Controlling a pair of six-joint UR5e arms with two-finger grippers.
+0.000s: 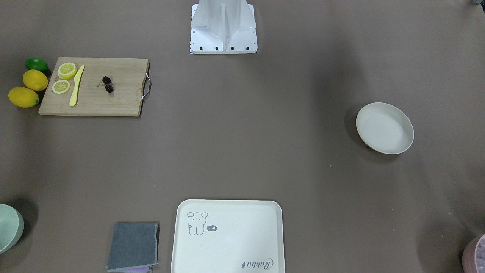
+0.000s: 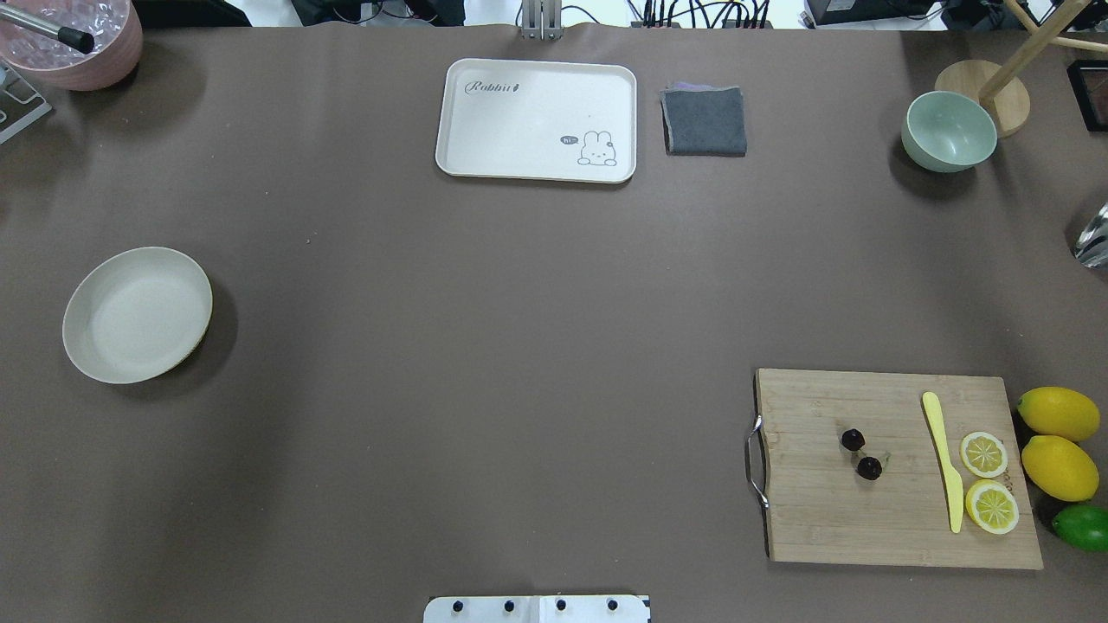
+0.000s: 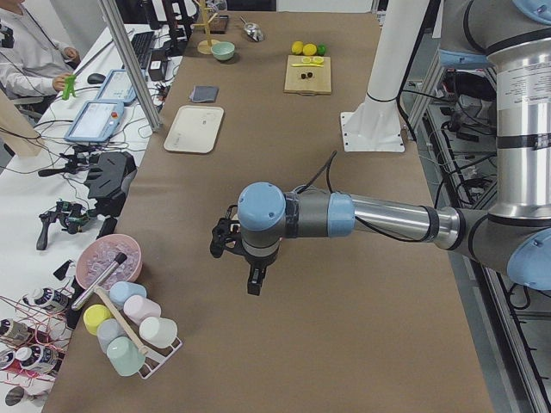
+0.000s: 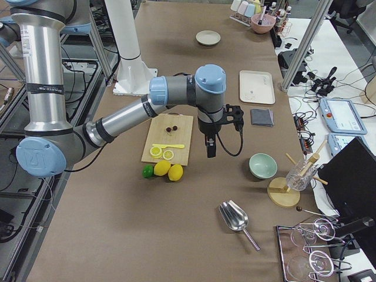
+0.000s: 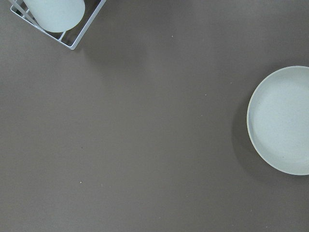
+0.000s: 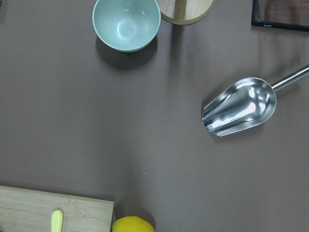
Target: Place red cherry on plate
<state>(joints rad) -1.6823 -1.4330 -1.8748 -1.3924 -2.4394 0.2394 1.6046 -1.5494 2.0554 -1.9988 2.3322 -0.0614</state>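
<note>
The red cherry (image 2: 861,454), two tiny dark glossy fruits on green stems, lies in the middle of a wooden cutting board (image 2: 892,519); it also shows in the front view (image 1: 108,84) and the right side view (image 4: 171,128). The round cream plate (image 2: 137,314) sits empty at the table's other end (image 1: 384,128), at the right edge of the left wrist view (image 5: 282,121). My left gripper (image 3: 250,280) hangs above the table and shows only in the left side view; I cannot tell its state. My right gripper (image 4: 210,148) hovers between the board and a green bowl, state also unclear.
On the board lie a yellow knife (image 2: 943,463) and two lemon slices (image 2: 987,480); two lemons (image 2: 1058,441) and a lime (image 2: 1082,526) sit beside it. A cream tray (image 2: 537,119), grey cloth (image 2: 704,121), green bowl (image 2: 948,130), metal scoop (image 6: 239,107) and pink tub (image 2: 74,43) ring the table.
</note>
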